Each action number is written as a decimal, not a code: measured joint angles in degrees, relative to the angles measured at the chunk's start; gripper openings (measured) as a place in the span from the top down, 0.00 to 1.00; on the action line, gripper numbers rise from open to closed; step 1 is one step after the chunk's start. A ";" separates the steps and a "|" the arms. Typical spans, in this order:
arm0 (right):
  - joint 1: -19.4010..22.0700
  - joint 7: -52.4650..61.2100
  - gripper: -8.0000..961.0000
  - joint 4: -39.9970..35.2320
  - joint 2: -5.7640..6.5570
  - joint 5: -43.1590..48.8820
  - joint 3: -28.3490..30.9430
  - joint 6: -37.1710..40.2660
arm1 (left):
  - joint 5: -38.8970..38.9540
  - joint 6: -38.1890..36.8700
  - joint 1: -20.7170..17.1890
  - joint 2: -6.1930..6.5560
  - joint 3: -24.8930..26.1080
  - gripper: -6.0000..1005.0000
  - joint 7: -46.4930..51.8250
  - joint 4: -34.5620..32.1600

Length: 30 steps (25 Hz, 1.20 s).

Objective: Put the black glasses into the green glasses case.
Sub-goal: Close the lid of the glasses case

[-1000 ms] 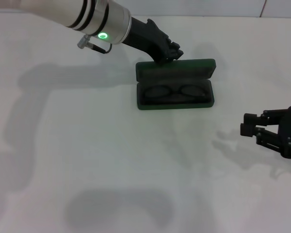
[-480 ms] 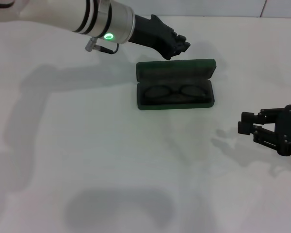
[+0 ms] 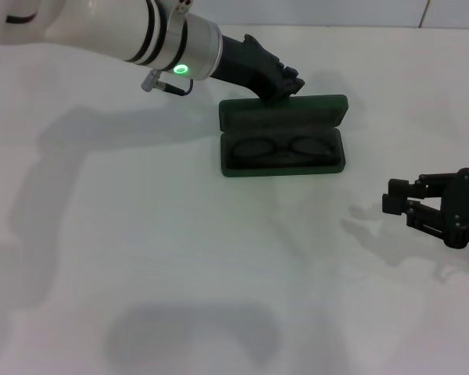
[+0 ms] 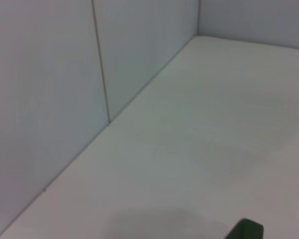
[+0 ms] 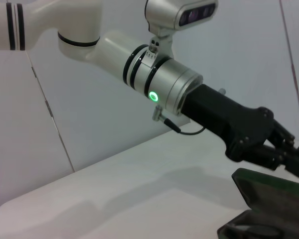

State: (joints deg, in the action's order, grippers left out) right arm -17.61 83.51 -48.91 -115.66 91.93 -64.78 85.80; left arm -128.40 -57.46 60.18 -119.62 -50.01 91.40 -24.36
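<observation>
White tabletop (image 3: 180, 258): the black glasses (image 3: 280, 148) lie inside the open green glasses case (image 3: 283, 137), long axis crosswise. Left gripper (image 3: 285, 82), apparently closed and empty, hovers just behind the lid; right gripper (image 3: 397, 199) waits nearly closed, well apart.

I see a dark green rectangular hinged glasses case (image 3: 283, 137) lying open on the white table (image 3: 180, 258) | thin black-framed glasses (image 3: 281, 148) lie inside its lower half | my left gripper (image 3: 289, 82) hovers just behind the raised lid | my right gripper (image 3: 399, 200) sits well apart, fingers nearly closed.
</observation>
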 joint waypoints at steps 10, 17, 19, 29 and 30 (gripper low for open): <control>-0.24 -0.11 0.67 0.05 0.00 0.00 0.00 -0.34 | 0.04 0.40 -0.40 -0.08 -0.49 0.85 0.10 0.16; -0.23 -0.20 0.66 0.37 0.00 0.00 0.00 -0.39 | -0.20 0.41 -0.09 -0.09 -0.46 0.85 0.09 1.34; -0.23 -0.28 0.65 0.49 0.00 0.00 0.00 -0.39 | -0.11 0.27 -0.13 -0.09 -0.86 0.85 0.11 1.43; -0.12 -0.61 0.64 0.66 0.00 0.00 0.00 -0.12 | 0.10 -1.26 -0.60 -0.08 -1.69 0.85 0.70 1.49; -0.07 -0.63 0.64 0.67 -0.01 0.00 0.00 -0.11 | -0.07 -1.85 -0.65 -0.08 -1.71 0.85 0.81 1.51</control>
State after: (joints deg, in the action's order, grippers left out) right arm -17.67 82.88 -48.25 -115.66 91.93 -64.78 85.69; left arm -128.47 -59.31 59.53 -119.70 -51.72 92.21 -22.85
